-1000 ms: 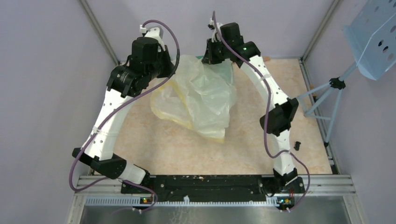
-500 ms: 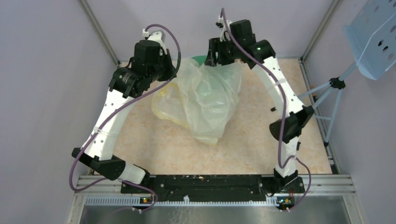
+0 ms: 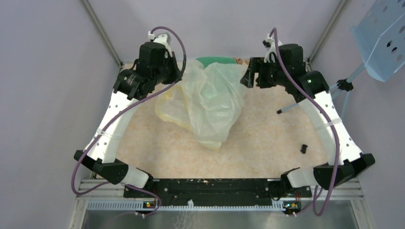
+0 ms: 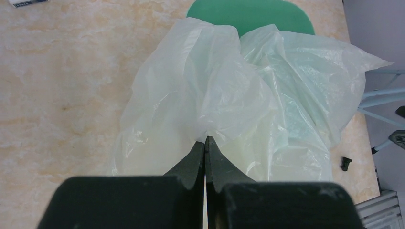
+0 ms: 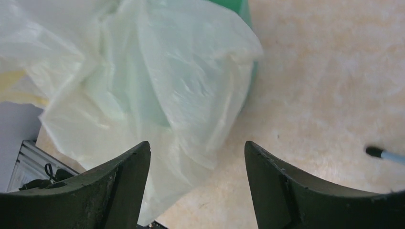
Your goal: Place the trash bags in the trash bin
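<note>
We pinch a fold of the trash bag [image 4: 224,95] in our closed left pincer [image 4: 205,143] to hold it up over the trash bin [image 3: 216,60], which it drapes and mostly hides, its tail spilling onto the desk [image 3: 267,138]. Our right pincer [image 5: 197,148] stands open beside it, empty, likely free for a fresh grip.

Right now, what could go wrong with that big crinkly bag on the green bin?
1. The left end effector alone pinches the trash bag, on a thin fold, while the right end effector is open and empty; the film might slip out.
2. The bag drapes over the trash bin, hiding most of its mouth, so a push could miss the opening or tip the bin.
</note>
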`<action>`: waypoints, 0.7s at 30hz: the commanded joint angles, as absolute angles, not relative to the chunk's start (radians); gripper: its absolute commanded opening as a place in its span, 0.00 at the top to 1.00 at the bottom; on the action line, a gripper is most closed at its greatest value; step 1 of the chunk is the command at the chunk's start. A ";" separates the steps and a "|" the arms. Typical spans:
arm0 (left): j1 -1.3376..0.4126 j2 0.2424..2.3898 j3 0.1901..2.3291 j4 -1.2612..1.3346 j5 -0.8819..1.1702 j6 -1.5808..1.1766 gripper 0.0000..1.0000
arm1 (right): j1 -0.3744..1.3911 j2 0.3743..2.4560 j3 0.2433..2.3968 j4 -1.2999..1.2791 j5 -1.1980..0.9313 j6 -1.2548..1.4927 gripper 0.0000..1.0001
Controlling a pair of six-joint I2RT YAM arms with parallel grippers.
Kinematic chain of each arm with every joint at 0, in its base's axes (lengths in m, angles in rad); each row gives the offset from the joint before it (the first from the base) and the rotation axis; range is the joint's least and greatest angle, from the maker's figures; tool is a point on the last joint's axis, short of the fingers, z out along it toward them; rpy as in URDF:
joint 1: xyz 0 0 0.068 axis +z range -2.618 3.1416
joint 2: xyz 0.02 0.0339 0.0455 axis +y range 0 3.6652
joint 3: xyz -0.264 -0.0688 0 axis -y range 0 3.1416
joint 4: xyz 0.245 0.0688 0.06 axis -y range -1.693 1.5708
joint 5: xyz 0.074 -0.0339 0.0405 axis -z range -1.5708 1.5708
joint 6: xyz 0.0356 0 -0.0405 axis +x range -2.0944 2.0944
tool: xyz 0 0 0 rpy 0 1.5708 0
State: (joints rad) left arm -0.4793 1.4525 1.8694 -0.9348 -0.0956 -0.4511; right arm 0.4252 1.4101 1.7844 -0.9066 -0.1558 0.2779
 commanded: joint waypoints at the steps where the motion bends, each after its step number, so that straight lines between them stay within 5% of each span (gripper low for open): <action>1: -0.475 1.443 1.859 -0.879 -0.075 -0.466 1.00 | 0.374 1.285 1.534 -0.741 -0.208 0.394 0.28; 11: -0.475 1.428 1.844 -0.892 -0.077 -0.465 1.00 | 0.371 1.332 1.441 -0.600 -0.317 0.431 0.35; 16: -0.475 1.414 1.837 -0.897 -0.084 -0.471 1.00 | 0.372 1.398 1.496 -0.580 -0.358 0.417 0.48; 17: -0.476 1.410 1.835 -0.898 -0.087 -0.473 1.00 | 0.374 1.412 1.510 -0.575 -0.363 0.418 0.52; 18: -0.475 1.408 1.834 -0.900 -0.091 -0.474 1.00 | 0.374 1.425 1.529 -0.576 -0.370 0.415 0.69; 21: -0.475 1.403 1.835 -0.904 -0.102 -0.476 1.00 | 0.388 1.460 1.609 -0.598 -0.374 0.400 0.97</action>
